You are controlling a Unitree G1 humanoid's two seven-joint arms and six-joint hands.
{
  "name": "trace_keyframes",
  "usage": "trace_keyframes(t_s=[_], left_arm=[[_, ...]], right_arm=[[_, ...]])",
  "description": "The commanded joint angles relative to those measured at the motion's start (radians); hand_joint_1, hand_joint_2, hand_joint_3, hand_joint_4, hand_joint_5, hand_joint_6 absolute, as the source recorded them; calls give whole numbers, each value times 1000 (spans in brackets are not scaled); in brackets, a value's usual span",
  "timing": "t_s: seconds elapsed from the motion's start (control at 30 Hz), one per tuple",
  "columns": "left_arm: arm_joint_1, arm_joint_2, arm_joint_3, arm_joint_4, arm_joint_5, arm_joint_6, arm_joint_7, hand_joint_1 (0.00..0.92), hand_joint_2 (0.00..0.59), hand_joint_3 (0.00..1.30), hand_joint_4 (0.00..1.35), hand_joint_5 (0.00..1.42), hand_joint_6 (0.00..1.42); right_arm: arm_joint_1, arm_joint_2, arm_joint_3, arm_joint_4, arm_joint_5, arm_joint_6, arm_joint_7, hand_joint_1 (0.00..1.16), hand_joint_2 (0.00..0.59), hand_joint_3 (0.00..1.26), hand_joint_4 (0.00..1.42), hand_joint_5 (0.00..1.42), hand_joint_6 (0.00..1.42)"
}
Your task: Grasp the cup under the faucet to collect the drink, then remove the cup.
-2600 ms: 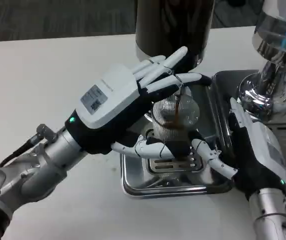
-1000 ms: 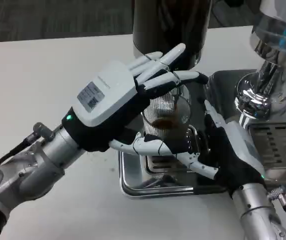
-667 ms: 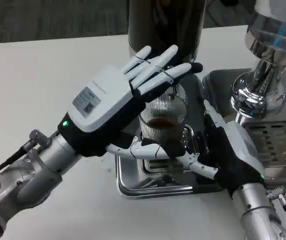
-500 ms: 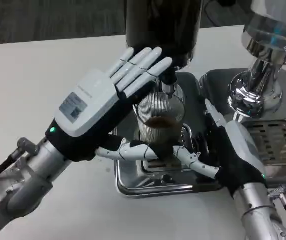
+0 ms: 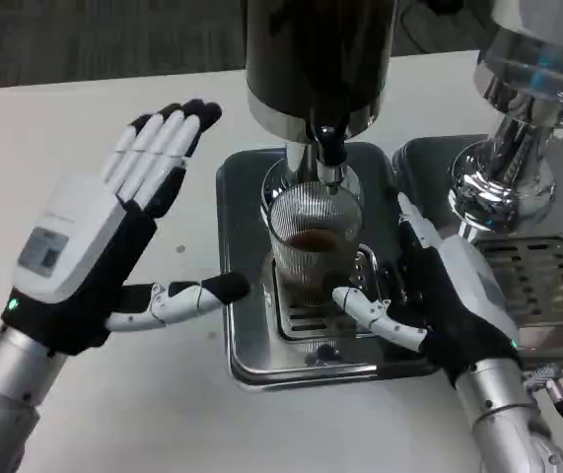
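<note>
Second dispenser on my right, off to the side.
I see a chrome dispenser (image 5: 518,148) over its own slotted drip tray (image 5: 547,281) on the white table (image 5: 84,108).

The right thumb hides at most the cup's (image 5: 313,241) lower right edge; the dispenser's (image 5: 317,59) top is cropped.

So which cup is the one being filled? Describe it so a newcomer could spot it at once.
Find the tall dark dispenser at the top centre. Below its faucet, on the metal drip tray, stands the cup: clear ribbed glass with dark drink inside, the right hand at its side.
</note>
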Motion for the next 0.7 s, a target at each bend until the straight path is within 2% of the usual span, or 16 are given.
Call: trace_keyframes(t_s=[0.03,0.1,0.2,0.7], left_arm=[[70,-7,27,53,-44,38,12,0,78,7,0,0,0],[91,-14,27,77,-51,58,10,0,85,0,0,0,0],[104,-16,15,96,-45,74,10,0,86,0,0,0,0],[117,-11,-35,155,-44,118,-2,0,106,75,0,0,0]], right_arm=[[-21,-5,0,11,2,-21,5,480,209,0,0,0,3],[-29,-1,-6,26,29,-27,21,479,211,0,0,0,3],[-41,-7,7,31,16,-34,17,475,214,0,0,0,3],[-76,5,8,76,46,-64,34,478,211,0,0,0,42]])
